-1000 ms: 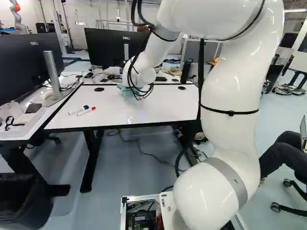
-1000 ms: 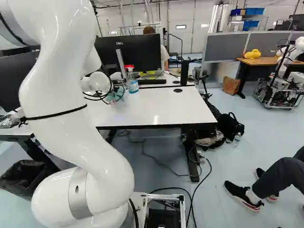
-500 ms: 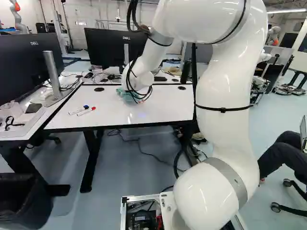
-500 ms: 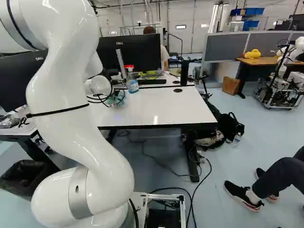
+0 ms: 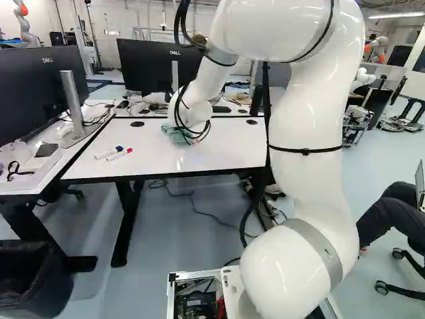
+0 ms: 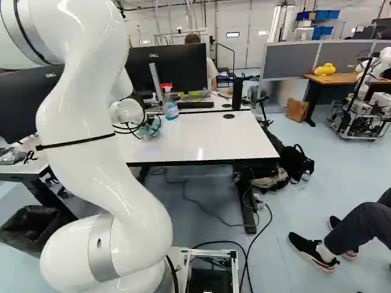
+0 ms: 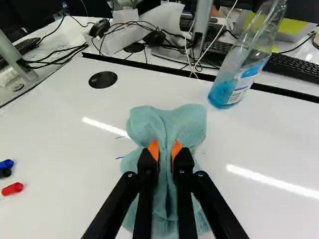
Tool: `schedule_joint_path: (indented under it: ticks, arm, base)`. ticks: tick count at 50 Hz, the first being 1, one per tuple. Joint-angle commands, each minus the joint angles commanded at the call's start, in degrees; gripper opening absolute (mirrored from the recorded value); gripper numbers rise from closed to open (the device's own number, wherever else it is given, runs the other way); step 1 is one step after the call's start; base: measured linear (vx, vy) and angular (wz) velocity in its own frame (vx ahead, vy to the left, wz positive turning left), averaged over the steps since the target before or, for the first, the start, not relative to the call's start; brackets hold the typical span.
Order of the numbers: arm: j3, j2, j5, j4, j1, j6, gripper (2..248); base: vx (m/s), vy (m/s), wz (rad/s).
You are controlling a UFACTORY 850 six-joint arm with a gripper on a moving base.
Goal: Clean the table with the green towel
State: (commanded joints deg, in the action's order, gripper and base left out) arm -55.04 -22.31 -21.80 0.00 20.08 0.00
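"What do we have in the gripper [image 5: 192,137]?"

"The green towel [image 7: 167,122]. From the wrist view we see the gripper [image 7: 166,152] pinching it between both orange pads, drawn narrow on the bunched cloth, with folds spread ahead and to both sides, over the white table [image 5: 232,149]."

"And the surface around it?"

"Glossy, with bright streaks of reflected light. Just beside the towel we can make out short blue marks [image 7: 120,158]. Well apart from it, toward the left of the left base view, we have markers [image 5: 106,154] lying down, with blue, black and red caps showing."

"Anything toward the far edge?"

"A spray bottle [image 6: 171,110] with a red top and blue liquid, upright near the dark strip along the edge, and a round black cable cover [image 7: 103,79]. Past the strip we find a monitor [image 6: 174,67], a keyboard [image 7: 294,68] and tangled cables [image 7: 132,24]."

"How about the rest of our room?"

"Pale blue floor [image 6: 330,201], with a black bag [image 6: 298,162] on it near the table's leg and a dark bin [image 5: 33,279] at the left of the left base view. At the right of the right base view we see grey partitions [image 6: 287,61], a yellow object [image 6: 324,69] on a wooden desktop [image 6: 336,79], a brown paper bag [image 6: 297,110] below and another robot [image 6: 366,113]."
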Motion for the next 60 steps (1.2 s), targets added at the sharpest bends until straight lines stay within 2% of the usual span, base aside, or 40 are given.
schedule_joint_path:
  ticks: [41, 60]
  arm:
    - [0.0, 0.0, 6.3, 0.0, -0.1, 0.0, 48]
    - [-2.0, -1.6, 6.3, 0.0, -2.7, 0.0, 48]
  base:
    - [0.0, 0.0, 0.0]
    - [0.0, 0.0, 0.0]
